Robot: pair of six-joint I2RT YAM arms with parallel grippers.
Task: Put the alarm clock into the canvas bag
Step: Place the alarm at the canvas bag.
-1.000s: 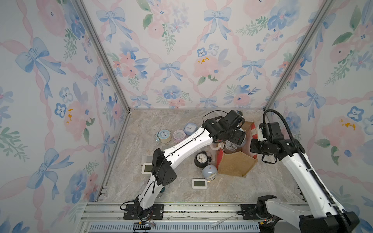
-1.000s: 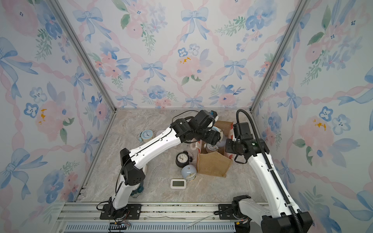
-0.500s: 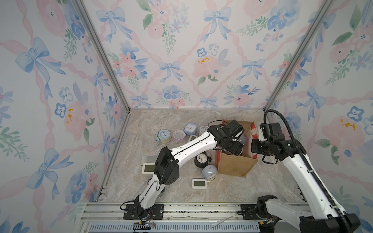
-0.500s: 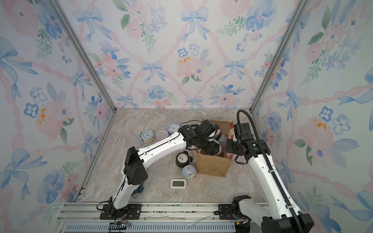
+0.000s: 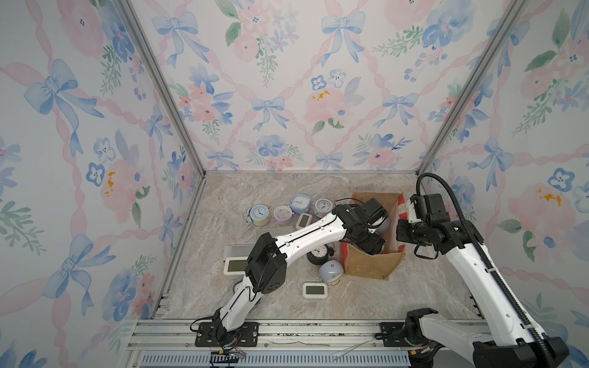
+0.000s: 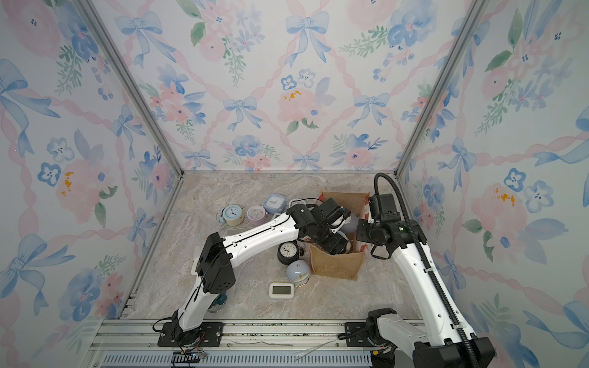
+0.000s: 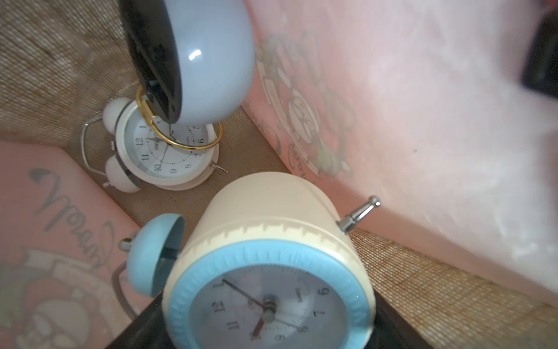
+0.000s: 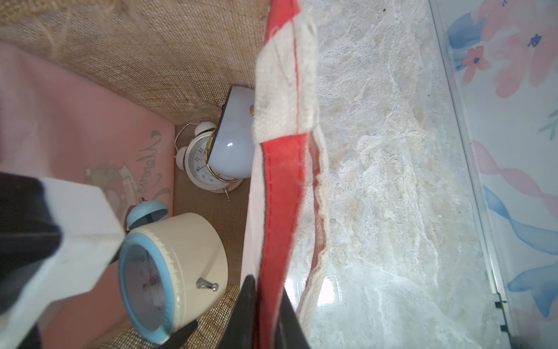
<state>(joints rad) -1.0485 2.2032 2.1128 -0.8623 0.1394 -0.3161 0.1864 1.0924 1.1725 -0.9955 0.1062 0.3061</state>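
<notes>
Alarm clock (image 7: 265, 217) in left gripper (image 7: 262, 331); inside canvas bag (image 5: 371, 267)

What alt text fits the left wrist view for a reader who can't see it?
A cream alarm clock with a blue rim, gripped in the left tool, hangs inside the canvas bag. Beyond it, a white twin-bell clock lies face up on the bag floor, with a pale blue domed clock leaning over it.
</notes>
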